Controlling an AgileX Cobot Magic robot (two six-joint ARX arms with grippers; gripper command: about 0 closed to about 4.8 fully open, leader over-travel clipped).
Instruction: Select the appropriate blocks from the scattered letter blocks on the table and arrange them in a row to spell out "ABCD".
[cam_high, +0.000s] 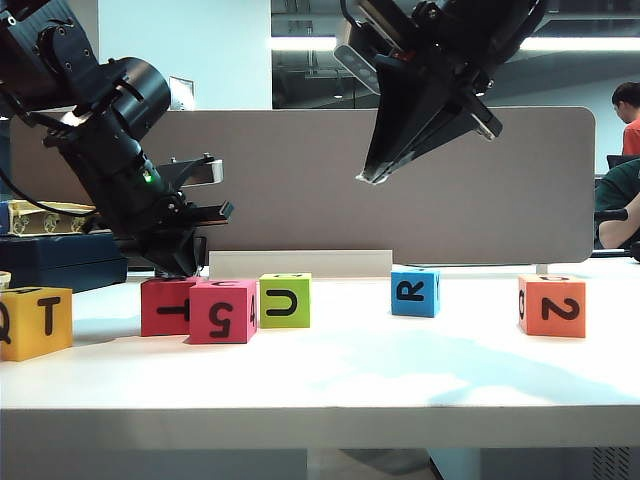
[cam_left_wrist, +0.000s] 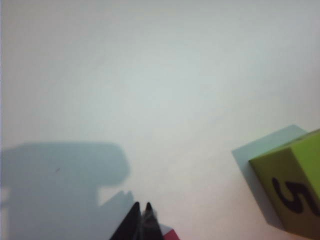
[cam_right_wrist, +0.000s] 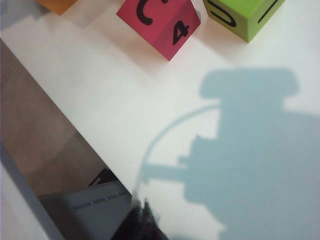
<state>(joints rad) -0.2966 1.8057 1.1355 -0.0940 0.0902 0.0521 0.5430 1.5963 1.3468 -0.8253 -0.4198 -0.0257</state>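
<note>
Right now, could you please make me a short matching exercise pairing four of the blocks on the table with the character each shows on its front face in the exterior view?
Blocks:
1. orange block
2. blue block
3. green block
4. front red block

Characters:
a. U
b. 5
c. 2
d. R

Pairs: 1-c, 2-d, 3-a, 4-b

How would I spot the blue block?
Look along the white table in the exterior view, right of the middle, below the raised right gripper. The blue block stands alone there, the only blue one, with a black R lying sideways.
</note>
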